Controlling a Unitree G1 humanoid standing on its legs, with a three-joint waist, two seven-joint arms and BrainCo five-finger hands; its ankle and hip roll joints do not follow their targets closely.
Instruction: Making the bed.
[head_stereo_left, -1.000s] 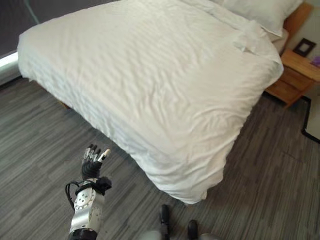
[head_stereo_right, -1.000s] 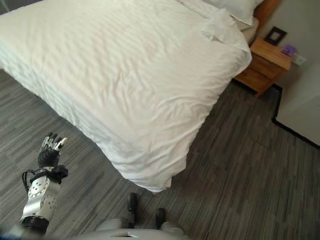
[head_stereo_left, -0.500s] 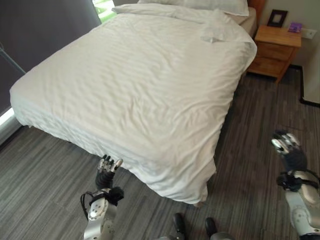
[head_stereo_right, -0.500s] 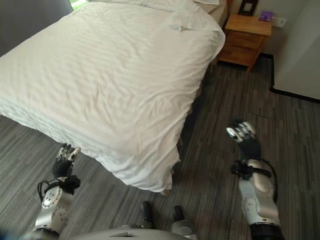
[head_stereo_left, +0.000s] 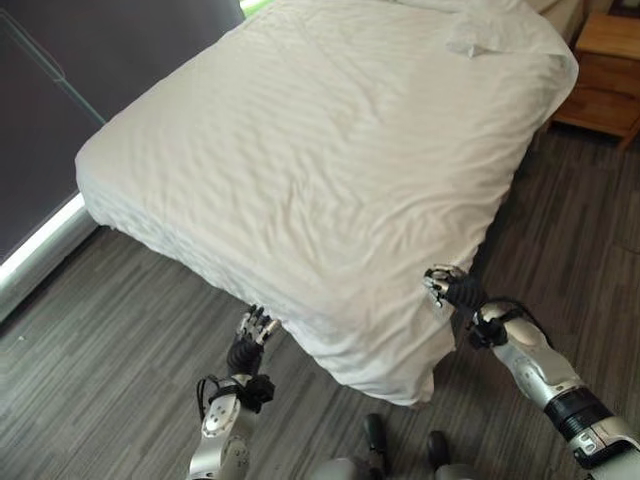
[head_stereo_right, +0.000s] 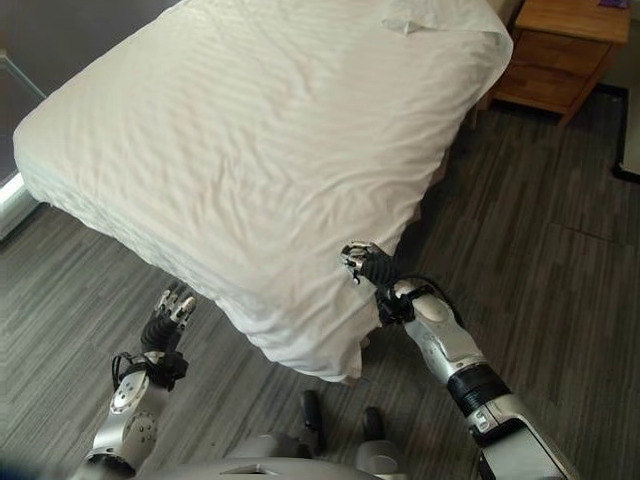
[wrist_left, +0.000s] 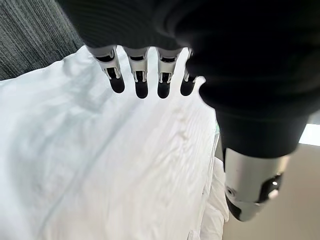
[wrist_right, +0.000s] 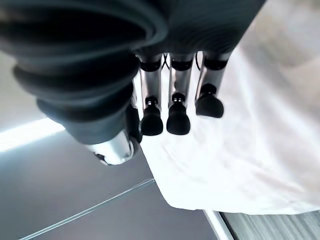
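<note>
A wide bed covered by a white, faintly striped duvet (head_stereo_left: 330, 150) fills the upper part of the head views. Its long axis runs away from the robot toward a pillow end at the far right, beside a wooden nightstand (head_stereo_right: 556, 45). The bed's near foot corner (head_stereo_right: 315, 345) points at the robot, with the duvet hanging down over it toward the grey wood-grain floor (head_stereo_left: 90, 350).

The left robot hand (head_stereo_left: 255, 328) is raised just beside the hanging edge on the left flank of that corner. Its fingers are straight and spread, clamped on nothing; whether they touch the cloth cannot be told.

The right robot hand (head_stereo_left: 443, 288) sits against the duvet's edge on the right flank of the corner, higher up. Its fingers (wrist_right: 172, 117) look loosely bent over the white cloth, but whether they pinch it cannot be told.

The corner lies between the two hands, directly ahead. The right hand appears nearer the fabric, so it seems better placed to take hold first.
</note>
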